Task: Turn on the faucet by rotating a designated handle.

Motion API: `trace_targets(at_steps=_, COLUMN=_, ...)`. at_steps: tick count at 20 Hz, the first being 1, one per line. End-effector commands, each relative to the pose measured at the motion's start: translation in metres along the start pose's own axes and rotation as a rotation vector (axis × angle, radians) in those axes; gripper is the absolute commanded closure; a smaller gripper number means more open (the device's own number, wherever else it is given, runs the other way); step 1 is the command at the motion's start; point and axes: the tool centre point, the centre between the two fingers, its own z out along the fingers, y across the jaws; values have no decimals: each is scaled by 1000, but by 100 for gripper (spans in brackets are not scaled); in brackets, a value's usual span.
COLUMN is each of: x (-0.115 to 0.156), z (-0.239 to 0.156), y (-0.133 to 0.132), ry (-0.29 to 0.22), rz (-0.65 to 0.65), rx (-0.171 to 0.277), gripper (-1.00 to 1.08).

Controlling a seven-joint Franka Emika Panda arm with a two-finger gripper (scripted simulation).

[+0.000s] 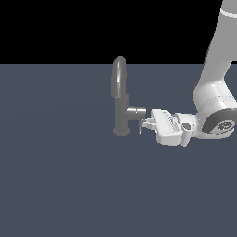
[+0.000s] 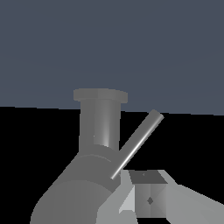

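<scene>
The grey faucet (image 1: pixel 121 107) stands upright on the dark floor, its arched spout at the top and a short side stub toward the exterior view's right. The handle (image 1: pixel 140 126), a thin dark rod, hangs down from the end of the stub. My gripper (image 1: pixel 147 124) lies level just to the right of the handle, its tips right beside the rod, and looks shut with nothing in it. In the wrist view the handle (image 2: pixel 136 144) runs slanted across the faucet (image 2: pixel 100 124), with my fingertips (image 2: pixel 151 197) close under its near end.
The flat dark grey floor (image 1: pixel 55 176) spreads all around the faucet. My white arm (image 1: pixel 215 78) comes down from the upper right of the exterior view.
</scene>
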Motion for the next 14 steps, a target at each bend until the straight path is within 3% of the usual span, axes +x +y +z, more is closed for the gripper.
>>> trace_targets(at_steps=1, x=32, z=13, y=3, ry=4, rz=38, rx=-2, gripper=108)
trace_targets(at_steps=3, x=35, z=13, y=2, ry=4, rz=40, rx=-2, gripper=108)
trace_targets(at_steps=4, x=17, z=-2, y=-4, ry=12, rz=12, rx=13, gripper=108)
trace_targets(at_steps=14, x=32, z=4, y=-25, ry=9, rz=25, rx=7, gripper=108)
